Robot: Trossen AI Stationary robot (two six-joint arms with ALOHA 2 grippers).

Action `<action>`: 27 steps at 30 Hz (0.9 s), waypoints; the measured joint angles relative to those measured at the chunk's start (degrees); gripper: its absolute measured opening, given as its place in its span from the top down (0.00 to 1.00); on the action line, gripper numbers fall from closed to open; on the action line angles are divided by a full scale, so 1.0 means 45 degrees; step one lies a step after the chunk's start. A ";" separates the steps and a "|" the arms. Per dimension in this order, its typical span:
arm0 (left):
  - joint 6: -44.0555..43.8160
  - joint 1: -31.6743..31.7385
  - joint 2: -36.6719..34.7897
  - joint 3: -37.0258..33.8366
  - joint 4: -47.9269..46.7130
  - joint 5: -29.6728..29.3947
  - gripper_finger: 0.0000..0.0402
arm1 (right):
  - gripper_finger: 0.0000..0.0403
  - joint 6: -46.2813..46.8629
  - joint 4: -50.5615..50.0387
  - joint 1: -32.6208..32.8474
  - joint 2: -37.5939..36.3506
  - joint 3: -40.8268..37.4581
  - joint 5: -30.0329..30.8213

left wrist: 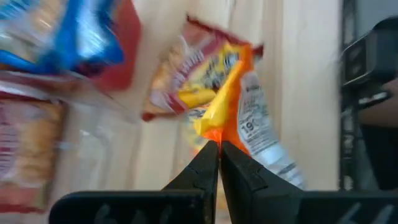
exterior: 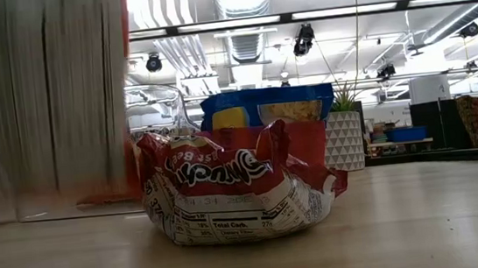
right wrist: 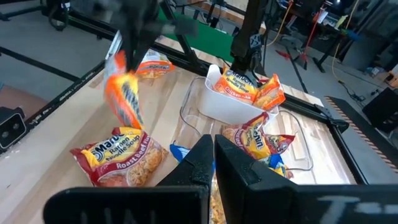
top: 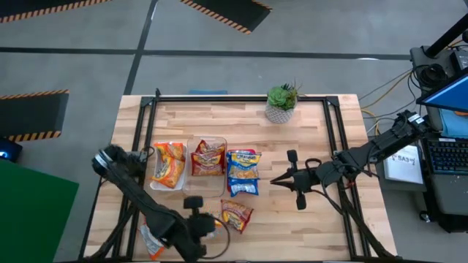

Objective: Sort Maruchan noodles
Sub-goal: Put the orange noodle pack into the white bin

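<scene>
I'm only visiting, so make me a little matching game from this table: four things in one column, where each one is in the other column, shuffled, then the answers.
Things:
1. potted plant
2. blue packets
3. loose red packet
4. dangling orange packet

Places:
A. pinched in the shut left tool
B. lying on bare wood near the table's front edge
C. at the table's far edge
D. beside the clear tray, on the right arm's side

Pairs: 1-C, 2-D, 3-B, 4-A
</scene>
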 joint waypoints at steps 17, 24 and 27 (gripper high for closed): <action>-0.1615 0.0079 -0.4532 -0.0003 -0.5433 -0.1262 1.00 | 0.98 -0.0192 0.0066 0.0000 0.0000 0.0015 0.0000; -0.0422 0.0026 -0.2604 -0.0144 -0.2455 -0.0421 1.00 | 0.98 -0.0459 0.0068 -0.0282 0.0000 0.0015 0.0000; -0.0453 0.0048 -0.1412 -0.0135 -0.2273 0.0144 0.95 | 0.98 -0.0303 0.0056 -0.0430 0.0000 0.0015 -0.0005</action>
